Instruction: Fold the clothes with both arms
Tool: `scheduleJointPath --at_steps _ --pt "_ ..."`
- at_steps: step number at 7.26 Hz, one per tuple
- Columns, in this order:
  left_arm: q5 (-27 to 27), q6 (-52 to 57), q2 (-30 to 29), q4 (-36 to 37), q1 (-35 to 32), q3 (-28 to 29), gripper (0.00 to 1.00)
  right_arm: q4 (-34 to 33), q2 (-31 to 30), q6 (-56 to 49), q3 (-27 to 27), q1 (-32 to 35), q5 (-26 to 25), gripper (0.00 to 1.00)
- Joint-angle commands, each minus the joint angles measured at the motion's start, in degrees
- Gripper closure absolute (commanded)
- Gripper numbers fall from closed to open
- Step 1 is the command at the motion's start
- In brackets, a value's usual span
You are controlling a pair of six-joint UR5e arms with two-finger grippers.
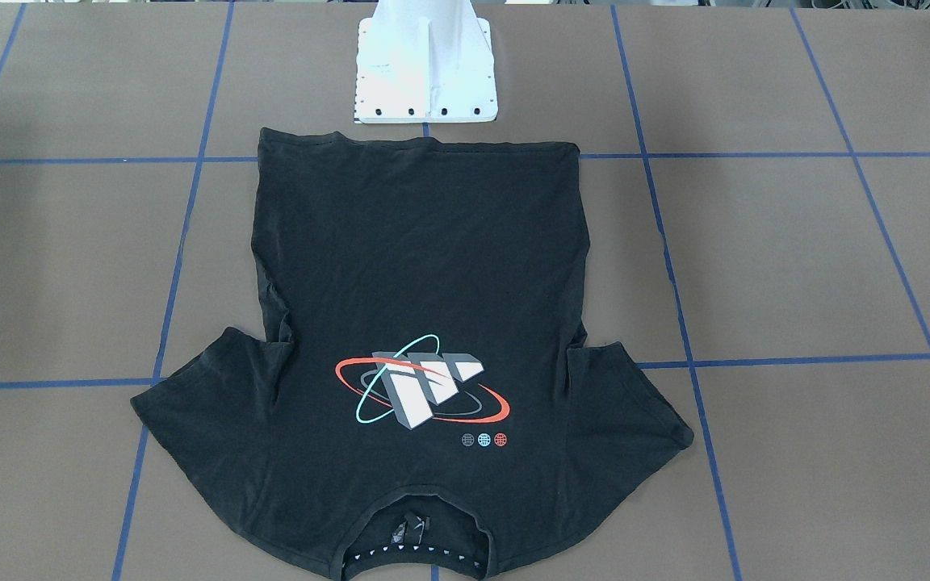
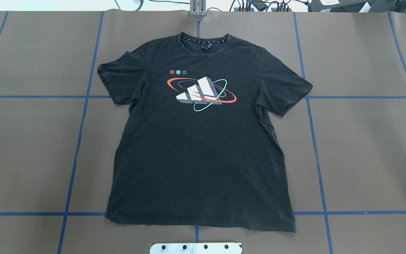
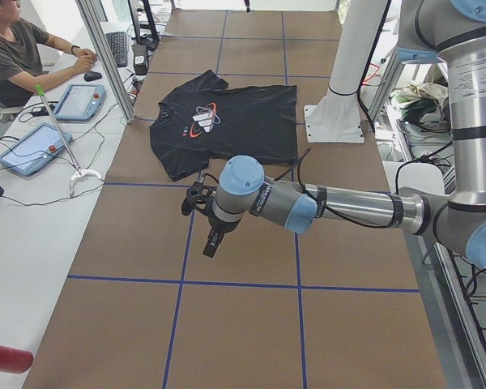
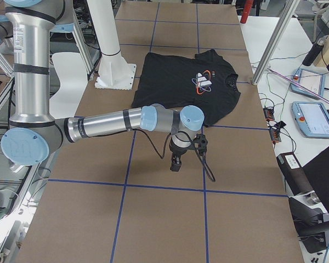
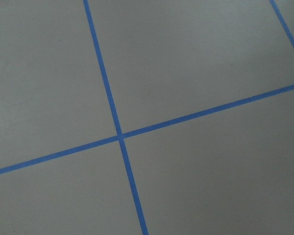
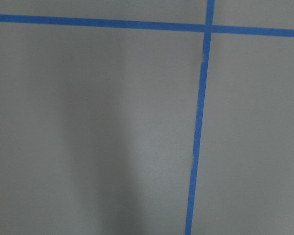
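The brown matte table top (image 2: pixel 365 148) is divided into large squares by lines of blue tape (image 2: pixel 365 213). A white side bench (image 3: pixel 32 235) is set along one edge, and two blue-framed tablets (image 3: pixel 34 147) and a black keyboard (image 3: pixel 116 47) are laid on it. A seated person in a dark shirt (image 3: pixel 16 57) is seen there. Silver metal posts (image 3: pixel 105 57) are fixed at the table's edge.

Black T-shirt (image 2: pixel 196 158) bears a white-and-grey block graphic (image 2: pixel 199 92) ringed red and teal; the brown worktop (image 2: pixel 365 148) carries a blue tape grid (image 2: pixel 315 148) of squares.
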Motion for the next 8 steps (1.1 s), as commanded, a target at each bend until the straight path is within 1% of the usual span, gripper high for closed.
scheduleJointPath --at_steps 1,3,4,5,6,8 --pt "-0.3 -0.1 0.0 0.0 0.0 -0.1 0.00 0.7 -0.1 0.2 0.5 -0.1 2.0 0.00" --pt "-0.8 0.0 -0.1 -0.2 0.0 -0.2 0.00 0.8 3.0 1.2 0.1 -0.1 2.5 0.00" --pt "-0.8 0.2 -0.1 -0.3 0.0 -0.2 0.00 0.8 5.5 5.4 -0.3 -0.4 4.2 0.00" --pt "-0.8 0.2 -0.1 -0.8 0.0 -0.3 0.00 3.8 10.3 10.3 -5.6 -1.0 6.2 0.00" --pt "-0.8 0.1 -0.1 -2.0 0.1 -0.1 0.00 12.1 12.4 15.6 -9.3 -2.6 6.2 0.00" --pt "-1.0 0.2 0.0 -2.1 0.1 -0.9 0.00 28.1 16.5 31.7 -16.6 -8.2 5.8 0.01"
